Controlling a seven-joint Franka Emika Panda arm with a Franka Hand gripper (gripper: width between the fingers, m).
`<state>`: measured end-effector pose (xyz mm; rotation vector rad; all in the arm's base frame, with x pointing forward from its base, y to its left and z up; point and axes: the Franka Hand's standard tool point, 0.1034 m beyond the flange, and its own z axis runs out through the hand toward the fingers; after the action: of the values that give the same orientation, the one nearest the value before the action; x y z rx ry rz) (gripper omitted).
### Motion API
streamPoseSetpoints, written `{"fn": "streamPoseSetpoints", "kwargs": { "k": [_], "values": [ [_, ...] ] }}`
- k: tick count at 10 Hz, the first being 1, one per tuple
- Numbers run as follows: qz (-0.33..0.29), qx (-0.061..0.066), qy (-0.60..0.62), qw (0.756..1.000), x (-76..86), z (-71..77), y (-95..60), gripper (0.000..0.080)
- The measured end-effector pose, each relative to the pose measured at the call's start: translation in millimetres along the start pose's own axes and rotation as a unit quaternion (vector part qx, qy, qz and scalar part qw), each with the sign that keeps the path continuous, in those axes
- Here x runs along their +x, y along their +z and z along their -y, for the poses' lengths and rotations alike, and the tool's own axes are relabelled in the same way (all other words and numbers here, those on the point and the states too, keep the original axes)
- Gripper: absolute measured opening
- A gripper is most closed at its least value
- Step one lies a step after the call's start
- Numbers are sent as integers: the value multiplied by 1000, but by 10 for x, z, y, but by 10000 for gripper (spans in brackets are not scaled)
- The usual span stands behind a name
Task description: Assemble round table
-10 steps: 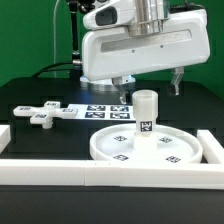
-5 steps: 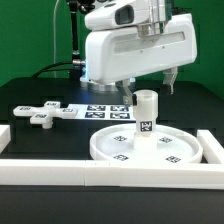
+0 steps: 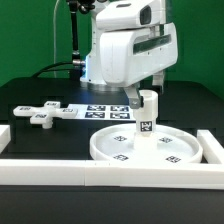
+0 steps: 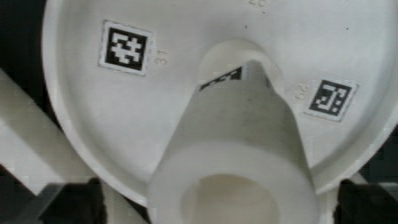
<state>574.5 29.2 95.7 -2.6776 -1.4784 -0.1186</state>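
Centre your gripper point(image 3: 146, 95) — jaws spread — over the leg point(image 3: 146, 120) standing upright on the disc point(image 3: 186, 150); close squarely, then twist gently.

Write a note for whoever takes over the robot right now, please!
The gripper is at the top of the leg, straddling it; it is open.
The leg stands upright on the round disc.
The cross-shaped foot lies apart, at the exterior view's left, beside the marker board.
Done: leg on disc, how firmly is unclear.
Left: foot onto leg.
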Motion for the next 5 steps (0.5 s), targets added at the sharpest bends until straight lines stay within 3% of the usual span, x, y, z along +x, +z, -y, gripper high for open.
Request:
{"fn": "streamPoseSetpoints", "kwargs": {
  "k": [5],
  "values": [
    [23,1,-177,984,-44,10,101,649]
  ]
}}
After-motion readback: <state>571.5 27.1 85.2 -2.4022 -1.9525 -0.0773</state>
